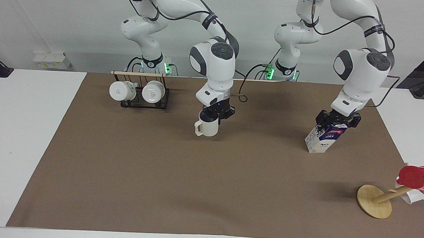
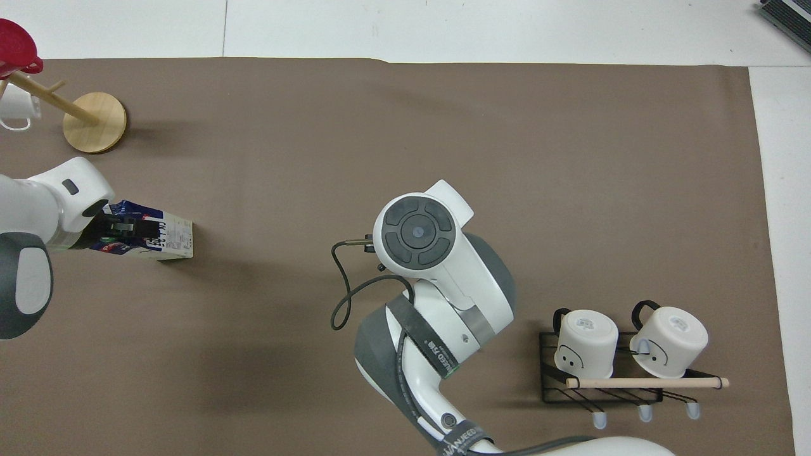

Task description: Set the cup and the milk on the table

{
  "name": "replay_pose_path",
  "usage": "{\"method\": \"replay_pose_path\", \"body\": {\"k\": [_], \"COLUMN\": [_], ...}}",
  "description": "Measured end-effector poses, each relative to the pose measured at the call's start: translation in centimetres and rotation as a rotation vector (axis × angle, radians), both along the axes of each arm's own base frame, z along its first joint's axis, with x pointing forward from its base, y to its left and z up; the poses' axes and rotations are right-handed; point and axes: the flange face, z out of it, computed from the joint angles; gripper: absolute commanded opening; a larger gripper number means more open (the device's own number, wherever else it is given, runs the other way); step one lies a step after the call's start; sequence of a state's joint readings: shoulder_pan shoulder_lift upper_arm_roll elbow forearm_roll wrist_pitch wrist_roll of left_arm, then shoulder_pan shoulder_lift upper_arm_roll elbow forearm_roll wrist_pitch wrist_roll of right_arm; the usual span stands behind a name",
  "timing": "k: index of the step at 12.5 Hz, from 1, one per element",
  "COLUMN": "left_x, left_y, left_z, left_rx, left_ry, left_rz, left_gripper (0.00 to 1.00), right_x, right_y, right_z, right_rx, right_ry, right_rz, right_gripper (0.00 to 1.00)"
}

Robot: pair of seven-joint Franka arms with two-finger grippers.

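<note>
The cream-white cup [image 1: 208,128] hangs upright from my right gripper [image 1: 216,115], which is shut on its rim, low over the brown sheet of the table [image 1: 209,176] near the middle, handle toward the right arm's end. In the overhead view the right arm hides the cup and gripper. The milk [image 1: 324,138] stands on the sheet toward the left arm's end; it also shows in the overhead view [image 2: 166,238]. My left gripper [image 1: 337,121] is down on the carton's top with its fingers [image 2: 127,225] open around the gable.
A black wire rack [image 1: 138,102] with two white mugs [image 1: 152,92] stands near the robots at the right arm's end, also in the overhead view [image 2: 602,373]. A wooden mug tree [image 1: 374,201] carries a red cup [image 1: 418,177] at the left arm's end.
</note>
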State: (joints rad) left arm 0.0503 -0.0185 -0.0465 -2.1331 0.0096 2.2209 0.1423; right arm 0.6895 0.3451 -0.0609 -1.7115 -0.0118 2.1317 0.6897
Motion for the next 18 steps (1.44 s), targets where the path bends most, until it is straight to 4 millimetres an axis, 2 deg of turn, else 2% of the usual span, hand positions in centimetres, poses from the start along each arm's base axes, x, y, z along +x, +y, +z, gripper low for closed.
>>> {"method": "replay_pose_path", "body": {"k": [2, 4, 6, 7, 8, 9, 11, 12, 13, 16, 18], "left_x": [-0.1, -0.2, -0.2, -0.2, -0.2, -0.3, -0.3, -0.3, -0.3, -0.1, 0.3], "left_y": [0.0, 0.0, 0.0, 0.0, 0.0, 0.0, 0.0, -0.1, -0.1, -0.1, -0.2], "left_z": [0.5, 2.0, 3.0, 3.1, 3.1, 3.1, 3.1, 3.1, 3.1, 3.9, 6.0], "left_rx": [0.000, 0.001, 0.002, 0.002, 0.002, 0.002, 0.000, 0.000, 0.000, -0.001, -0.002], "left_ry": [0.002, 0.011, 0.011, 0.013, 0.015, 0.016, 0.017, 0.017, 0.017, 0.015, 0.026], "left_rz": [0.000, 0.001, 0.001, 0.001, 0.002, 0.002, 0.002, 0.001, 0.002, 0.009, 0.020], "left_gripper": [0.99, 0.99, 0.81, 0.68, 0.59, 0.43, 0.30, 0.27, 0.27, 0.27, 0.27], "right_x": [-0.2, -0.5, -0.9, -1.0, -1.1, -1.2, -1.4, -1.5, -1.6, -1.8, -1.9], "right_y": [0.9, 1.3, 1.3, 1.2, 1.2, 1.1, 0.9, 0.9, 0.9, 1.2, 1.4], "right_z": [-1.5, -2.8, -4.1, -4.4, -4.7, -4.9, -5.4, -5.6, -5.6, -5.6, -5.5], "right_rx": [0.001, 0.012, 0.013, 0.011, 0.007, 0.004, -0.003, -0.005, -0.005, -0.005, -0.003], "right_ry": [-0.003, -0.017, -0.019, -0.017, -0.013, -0.009, 0.000, 0.002, 0.002, 0.004, 0.002], "right_rz": [0.013, 0.022, 0.028, 0.032, 0.038, 0.042, 0.046, 0.046, 0.048, 0.054, 0.057], "right_gripper": [0.00, 0.00, 0.00, 0.00, 0.00, 0.00, 0.01, 0.07, 0.18, 0.98, 1.00]}}
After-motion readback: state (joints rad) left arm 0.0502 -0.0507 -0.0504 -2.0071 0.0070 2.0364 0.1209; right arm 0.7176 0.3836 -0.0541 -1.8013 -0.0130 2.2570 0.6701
